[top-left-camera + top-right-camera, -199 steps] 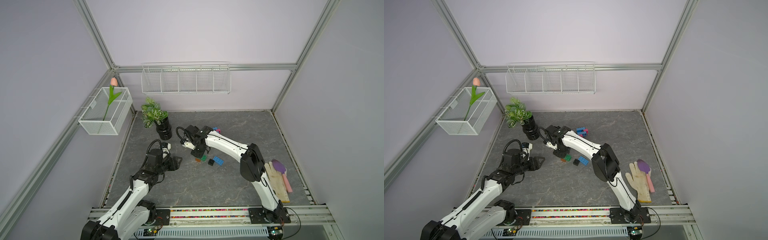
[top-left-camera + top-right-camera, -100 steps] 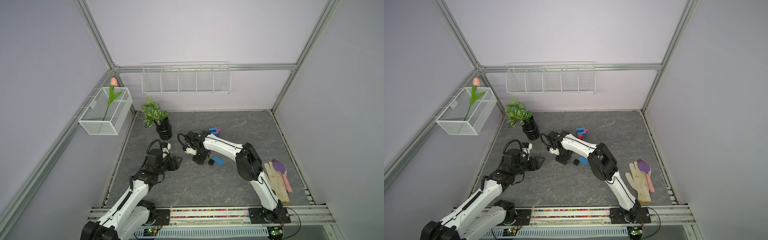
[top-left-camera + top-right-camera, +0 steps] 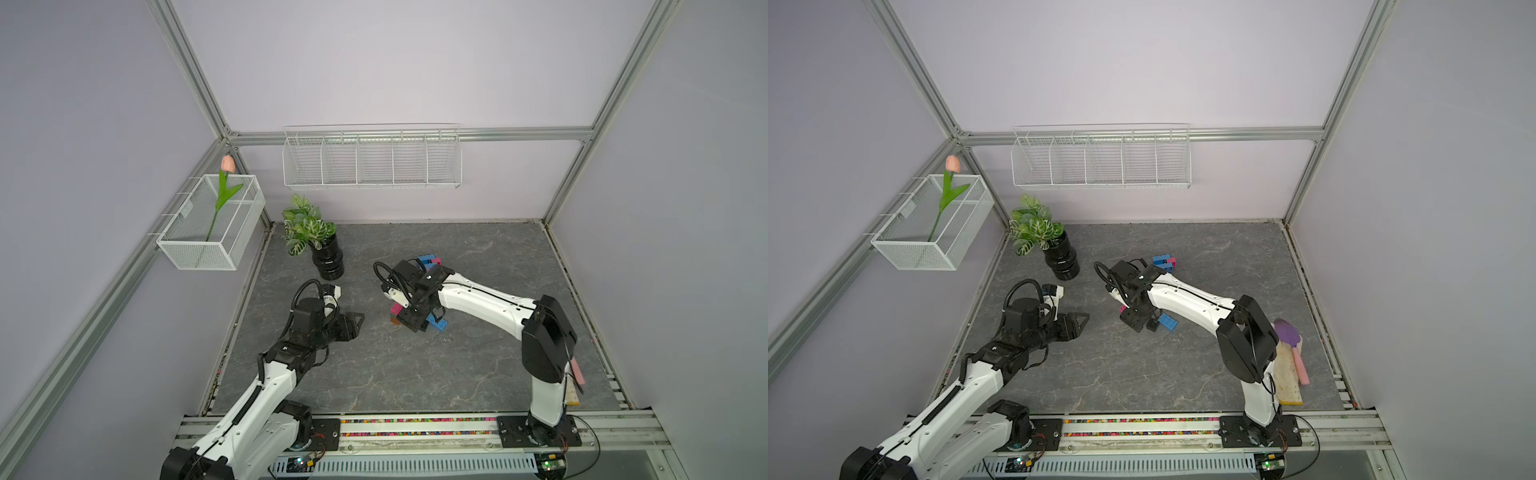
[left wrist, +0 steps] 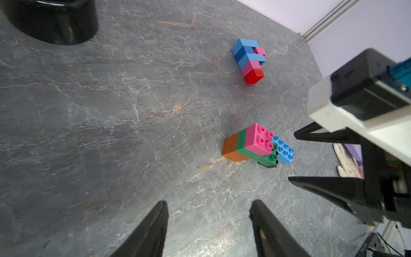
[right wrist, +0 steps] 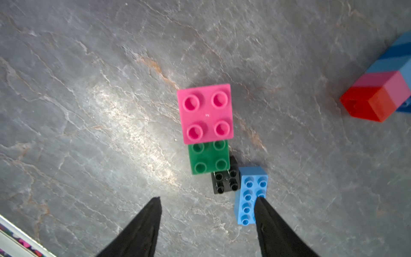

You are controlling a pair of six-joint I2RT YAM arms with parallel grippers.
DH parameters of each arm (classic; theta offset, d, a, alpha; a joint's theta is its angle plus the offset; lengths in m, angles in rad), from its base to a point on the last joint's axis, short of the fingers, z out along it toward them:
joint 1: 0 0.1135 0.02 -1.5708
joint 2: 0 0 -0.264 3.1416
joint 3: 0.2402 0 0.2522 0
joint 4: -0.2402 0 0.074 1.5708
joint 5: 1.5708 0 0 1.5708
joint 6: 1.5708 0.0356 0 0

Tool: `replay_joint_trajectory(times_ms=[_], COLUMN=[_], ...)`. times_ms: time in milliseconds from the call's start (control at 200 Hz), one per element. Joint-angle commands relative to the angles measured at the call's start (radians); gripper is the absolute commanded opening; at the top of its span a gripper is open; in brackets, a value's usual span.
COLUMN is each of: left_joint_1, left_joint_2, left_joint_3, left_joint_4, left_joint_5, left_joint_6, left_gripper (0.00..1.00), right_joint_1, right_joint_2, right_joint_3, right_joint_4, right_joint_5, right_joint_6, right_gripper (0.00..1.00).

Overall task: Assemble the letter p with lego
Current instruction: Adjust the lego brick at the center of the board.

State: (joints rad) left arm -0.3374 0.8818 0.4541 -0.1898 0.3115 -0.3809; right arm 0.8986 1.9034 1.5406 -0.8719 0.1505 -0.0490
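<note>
Right end effector points down at the worktop, fingers spread wide, nothing between them. One fingertip overlaps the light blue oblong brick, which lies studs up. Touching it or just above it, can't tell from this angle.

Just past the tips is a black square brick, between the light blue one and a green brick. The green is half covered by a pink square brick stacked on top, further beyond the tips. Left wrist view shows an orange brick under the green, resting on the worktop.

Further out, well apart from that cluster, is a joined piece lying on its side. It is made of light blue, blue and pink bricks, with red at the end nearest the cluster.

Left end effector hovers over bare worktop, well short of the cluster. Its fingers are wide apart and empty, aimed toward the bricks. Off to its side stands a black plant pot.
</note>
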Motion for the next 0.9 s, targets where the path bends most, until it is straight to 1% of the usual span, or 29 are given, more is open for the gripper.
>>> replay_joint_trajectory(times_ms=[0,110,205,345,460,560,765,900], left_joint_1=[0.003,0.005,0.004,0.003,0.004,0.004,0.004,0.005], left_joint_2=[0.001,-0.003,-0.013,-0.024,-0.026,-0.03,-0.034,-0.033], left_joint_3=[0.008,0.008,0.008,0.008,0.005,0.004,0.002,0.002], left_joint_4=[0.025,0.027,0.025,0.017,0.016,0.012,0.006,0.004], left_joint_5=[0.006,0.011,0.013,0.014,0.012,0.014,0.01,0.007], left_joint_6=[-0.006,-0.014,-0.017,-0.016,-0.018,-0.019,-0.019,-0.018], left_gripper=[0.62,0.62,0.62,0.63,0.63,0.63,0.63,0.62], right_joint_1=[0.015,0.02,0.022,0.022,0.02,0.018,0.016,0.013], right_joint_2=[-0.01,-0.021,-0.029,-0.034,-0.031,-0.027,-0.026,-0.032], right_joint_3=[-0.09,-0.151,-0.182,-0.194,-0.193,-0.191,-0.193,-0.202], right_joint_4=[0.125,0.209,0.252,0.257,0.252,0.25,0.258,0.269], right_joint_5=[0.01,0.052,0.106,0.211,0.26,0.276,0.271,0.273], right_joint_6=[0.153,0.242,0.293,0.314,0.307,0.297,0.289,0.302], right_gripper=[0.7,0.7,0.69,0.69,0.69,0.68,0.68,0.67])
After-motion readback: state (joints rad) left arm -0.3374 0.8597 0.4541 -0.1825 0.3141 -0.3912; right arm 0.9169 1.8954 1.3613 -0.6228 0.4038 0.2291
